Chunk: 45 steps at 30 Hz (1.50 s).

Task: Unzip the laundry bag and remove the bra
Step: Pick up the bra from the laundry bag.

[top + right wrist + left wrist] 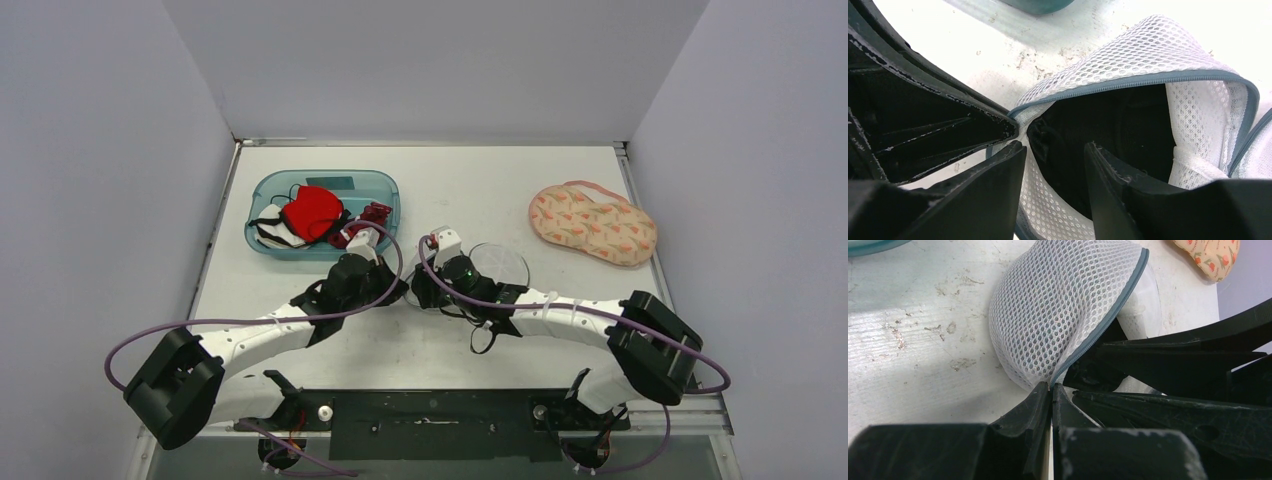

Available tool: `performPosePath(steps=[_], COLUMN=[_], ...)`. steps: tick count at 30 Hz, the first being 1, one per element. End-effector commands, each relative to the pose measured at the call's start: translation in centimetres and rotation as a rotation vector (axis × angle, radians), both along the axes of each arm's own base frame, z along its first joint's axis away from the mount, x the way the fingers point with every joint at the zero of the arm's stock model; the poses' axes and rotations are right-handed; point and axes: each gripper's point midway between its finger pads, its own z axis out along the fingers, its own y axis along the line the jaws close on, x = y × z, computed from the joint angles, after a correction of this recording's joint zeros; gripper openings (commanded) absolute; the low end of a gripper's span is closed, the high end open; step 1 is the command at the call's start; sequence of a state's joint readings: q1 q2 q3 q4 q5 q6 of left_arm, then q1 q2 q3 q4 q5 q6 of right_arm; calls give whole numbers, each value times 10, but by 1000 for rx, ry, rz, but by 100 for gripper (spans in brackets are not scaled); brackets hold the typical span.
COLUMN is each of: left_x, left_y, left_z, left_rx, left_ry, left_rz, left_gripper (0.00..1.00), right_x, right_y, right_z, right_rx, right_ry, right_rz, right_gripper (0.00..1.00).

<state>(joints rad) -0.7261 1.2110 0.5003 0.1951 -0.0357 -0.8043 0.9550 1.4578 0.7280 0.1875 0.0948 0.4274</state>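
The white mesh laundry bag (pixel 497 264) lies mid-table, its grey-blue zipper (pixel 1108 320) open. In the right wrist view the bag (pixel 1148 50) gapes and a black bra (pixel 1118 125) shows inside. My left gripper (pixel 1052 387) is shut on the bag's edge at the near end of the zipper; it also shows in the top view (pixel 398 290). My right gripper (pixel 1055 150) is open at the bag's mouth, one finger over the inside of the mesh wall and the other over the black bra. The two grippers nearly touch.
A teal tray (pixel 385 186) with red, black and white garments stands at the back left, close to my left arm. A pink floral padded piece (pixel 592 222) lies at the back right, also seen in the left wrist view (pixel 1210 255). Walls enclose the table.
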Motion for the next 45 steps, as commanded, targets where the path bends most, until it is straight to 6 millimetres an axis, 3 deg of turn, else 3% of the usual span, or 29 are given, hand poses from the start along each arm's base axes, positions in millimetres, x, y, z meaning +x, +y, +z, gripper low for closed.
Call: performPosePath(steps=[1,5,8,16,21,26,29,30,33,35,40,45], left_x=[5,5,4,4,6,5,4,4,4,4,2,0], left_y=[-12,-12,-11,-8,-8,-11,-13,-13,-15,-17,-20,-22], left_z=[18,18,16,13,15,13,11,11,12,14,13,13], left_rx=[-43,-41,-39,-32,-39,-38,-40,-40,-45,-48,-49,-51], left_ry=[-56,-54,-46,-36,-42,-37,-36,-36,-40,-41,-41,-42], left_rz=[-24,-22,-19,1,6,-7,-14,-15,-21,-27,-37,-45], left_gripper=[0,0,0,0,0,0,0,0,0,0,0,0], right_x=[8,11,10,10,6,-1,-6,-8,-14,-16,-20,-15], right_y=[11,11,6,-42,-68,-80,-75,-71,-60,-56,-43,-37], right_z=[16,18,21,38,37,40,41,40,41,43,47,41], right_rx=[60,75,103,144,171,209,228,228,237,251,246,161], right_ry=[-25,-26,-31,-101,-100,-104,-91,-81,-53,-41,-24,-28], right_rz=[0,-18,-47,-198,-256,-275,-230,-203,-144,-127,-59,-23], right_gripper=[43,18,6,5,5,5,5,8,50,67,81,83])
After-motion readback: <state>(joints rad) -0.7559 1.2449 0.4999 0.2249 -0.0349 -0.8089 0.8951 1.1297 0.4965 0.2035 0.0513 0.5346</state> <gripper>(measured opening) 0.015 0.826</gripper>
